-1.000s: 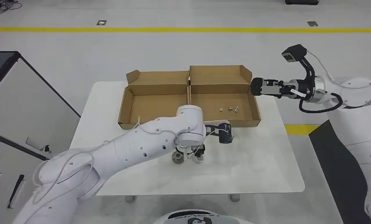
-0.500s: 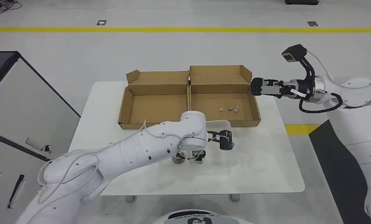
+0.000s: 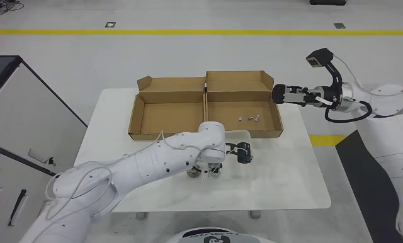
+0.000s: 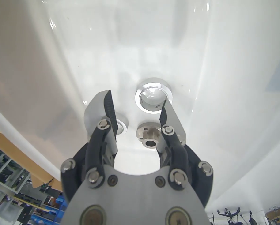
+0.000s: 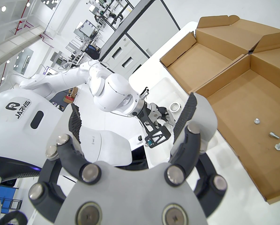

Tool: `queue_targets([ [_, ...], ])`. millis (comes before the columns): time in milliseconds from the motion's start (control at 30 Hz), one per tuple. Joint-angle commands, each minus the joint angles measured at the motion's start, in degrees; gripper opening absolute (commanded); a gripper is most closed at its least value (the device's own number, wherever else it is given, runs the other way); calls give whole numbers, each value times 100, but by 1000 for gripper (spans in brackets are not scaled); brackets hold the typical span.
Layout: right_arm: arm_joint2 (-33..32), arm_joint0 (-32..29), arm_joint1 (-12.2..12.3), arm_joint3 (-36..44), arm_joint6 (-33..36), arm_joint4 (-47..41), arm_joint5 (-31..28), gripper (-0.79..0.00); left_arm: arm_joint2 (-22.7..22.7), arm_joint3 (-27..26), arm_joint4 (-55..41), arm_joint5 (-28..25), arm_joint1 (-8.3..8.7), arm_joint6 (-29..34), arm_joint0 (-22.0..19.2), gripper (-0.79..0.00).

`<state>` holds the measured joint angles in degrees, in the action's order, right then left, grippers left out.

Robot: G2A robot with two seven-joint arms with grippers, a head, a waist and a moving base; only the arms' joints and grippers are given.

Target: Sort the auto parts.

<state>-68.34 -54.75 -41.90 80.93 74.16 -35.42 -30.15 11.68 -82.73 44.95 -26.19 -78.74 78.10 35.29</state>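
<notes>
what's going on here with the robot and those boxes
A robot is sorting metal auto parts. Its left end effector hangs open just above a flanged hub that sits beside a metal ring in a white bin on the table; nothing is gripped yet. The right end effector is open and holds nothing, out past the right cardboard box, which has three small fasteners in it.

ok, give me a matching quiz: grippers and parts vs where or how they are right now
1. left gripper
2. right gripper
3. small bolts
4. metal ring

A. inside a cardboard box
B. open, above the flanged hub
C. in the white bin, just past the left gripper
D. open, beside the box's end wall

Pairs: 1-B, 2-D, 3-A, 4-C
</notes>
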Motion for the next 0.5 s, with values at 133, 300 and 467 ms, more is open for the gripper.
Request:
queue_targets([
  [133, 0, 0, 0, 0, 0, 0, 0, 0, -68, 178, 37, -49, -67, -50, -30, -425],
  [300, 0, 0, 0, 0, 0, 0, 0, 0, -102, 286, 29, -75, -99, -75, -20, -453],
  [467, 0, 0, 0, 0, 0, 0, 0, 0, -153, 359, 49, -95, -117, -96, -18, -477],
])
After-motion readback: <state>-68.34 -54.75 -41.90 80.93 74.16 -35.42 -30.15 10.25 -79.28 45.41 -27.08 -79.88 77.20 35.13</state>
